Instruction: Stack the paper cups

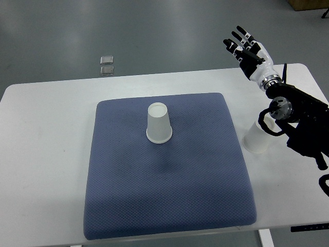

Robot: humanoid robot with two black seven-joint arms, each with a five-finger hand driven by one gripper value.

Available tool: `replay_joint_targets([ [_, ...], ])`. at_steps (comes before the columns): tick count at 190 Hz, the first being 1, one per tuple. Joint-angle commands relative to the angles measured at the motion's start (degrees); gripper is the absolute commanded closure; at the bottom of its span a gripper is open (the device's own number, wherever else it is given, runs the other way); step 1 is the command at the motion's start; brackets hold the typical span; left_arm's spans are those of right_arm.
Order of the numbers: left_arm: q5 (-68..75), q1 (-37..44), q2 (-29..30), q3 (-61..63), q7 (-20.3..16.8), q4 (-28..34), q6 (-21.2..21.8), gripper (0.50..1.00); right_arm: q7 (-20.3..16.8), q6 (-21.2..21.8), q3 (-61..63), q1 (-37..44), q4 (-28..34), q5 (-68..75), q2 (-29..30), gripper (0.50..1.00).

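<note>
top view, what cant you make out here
- Second paper cup on the table, off the blue mat: the right arm's black wrist hides one side.
- Two small shiny things on the floor: too small to identify.
- Left arm: out of frame.
- Whether the upside-down cup is one cup or several: cannot tell.
- Right hand: raised, open, empty.

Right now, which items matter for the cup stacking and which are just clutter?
Job:
- paper cup on the mat, upside down
- second paper cup, on the table right of the mat
- right hand, open, raised

Lying about:
- blue mat
- white table
- two small squares on the floor
</note>
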Motion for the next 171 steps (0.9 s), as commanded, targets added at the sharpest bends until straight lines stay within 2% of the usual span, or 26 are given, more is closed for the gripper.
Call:
replay_joint_targets([
  [1, 0.0, 0.0, 0.0, -0.1, 0.0, -0.1, 0.0, 0.5, 0.0, 0.0, 0.0, 0.0, 0.0, 0.0, 0.1, 0.585],
  [132, 0.0, 0.0, 0.0, -0.2, -0.8, 0.3, 0.0, 0.5, 0.0, 0.0, -0.2, 1.5, -0.1, -0.2, -0.1, 0.585],
  [171, 0.0, 0.0, 0.0, -0.2, -0.8, 0.3, 0.0, 0.5, -0.1, -1.3, -0.2, 2.5, -0.1, -0.3, 0.1, 0.585],
])
